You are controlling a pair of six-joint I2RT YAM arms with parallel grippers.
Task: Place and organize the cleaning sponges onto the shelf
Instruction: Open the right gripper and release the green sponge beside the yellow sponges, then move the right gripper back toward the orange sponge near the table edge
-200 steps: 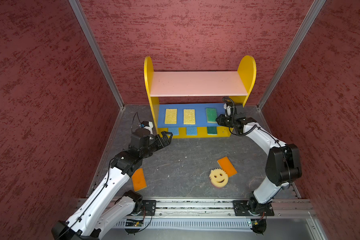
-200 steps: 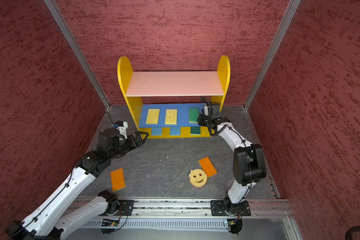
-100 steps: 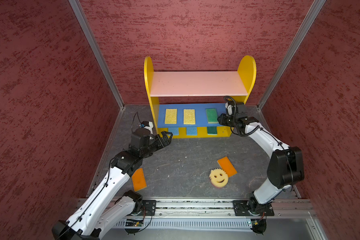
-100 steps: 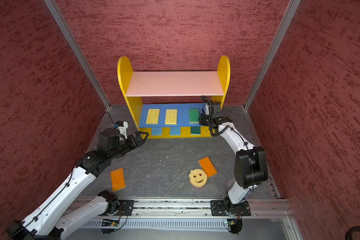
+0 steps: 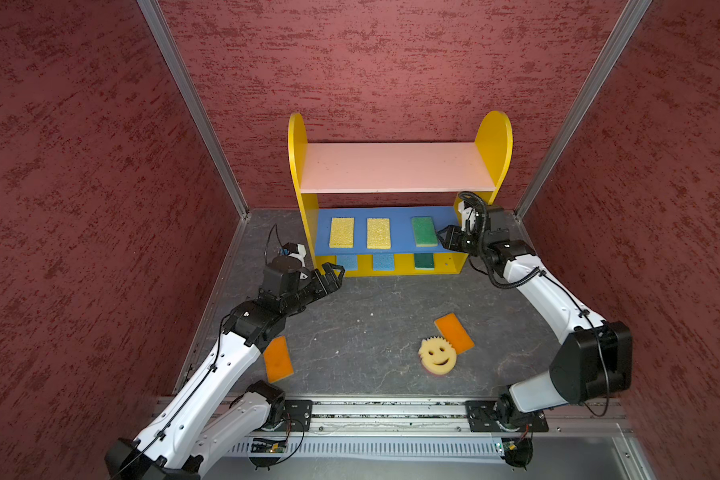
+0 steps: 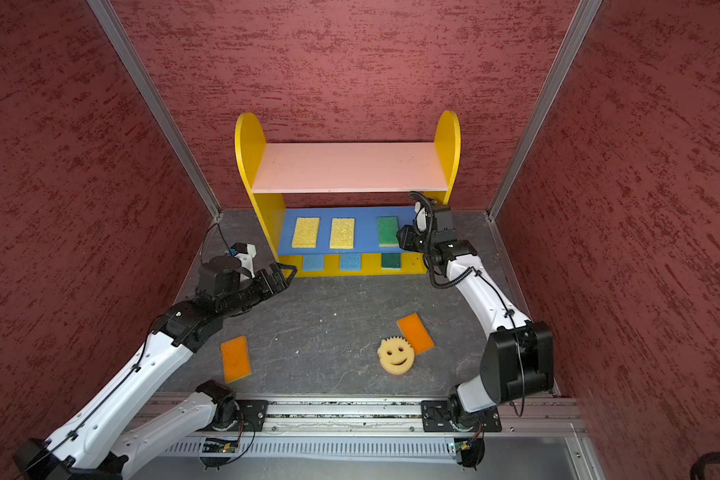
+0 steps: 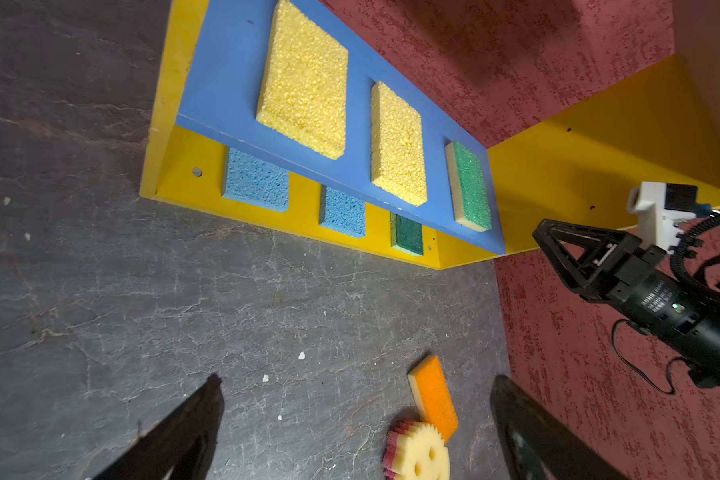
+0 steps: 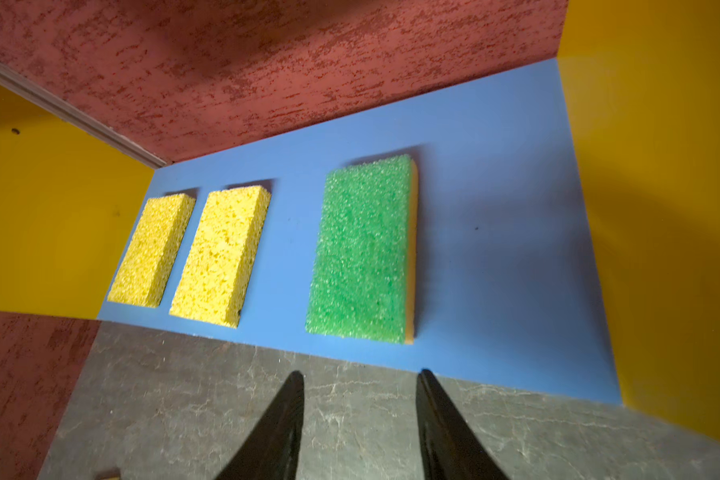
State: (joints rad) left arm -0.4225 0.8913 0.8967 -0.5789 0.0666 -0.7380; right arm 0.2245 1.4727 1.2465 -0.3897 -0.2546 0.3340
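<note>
hovering released, right gripper (image 8: 361,374) faces green sponge (image 8: 362,249) on blue board (image 8: 495,249); left gripper (image 7: 357,379) spread empty

Under me lies a dark grey, crack-veined tabletop (image 5: 362,332), dotted with small white specks (image 7: 301,355). Rough red textured walls (image 5: 391,62) enclose it, joined by silver metal corner posts (image 5: 192,108); a silver rail (image 5: 391,411) fronts it.

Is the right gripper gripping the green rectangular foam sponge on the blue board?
No, the right gripper stands open, short of the green sponge.
</note>
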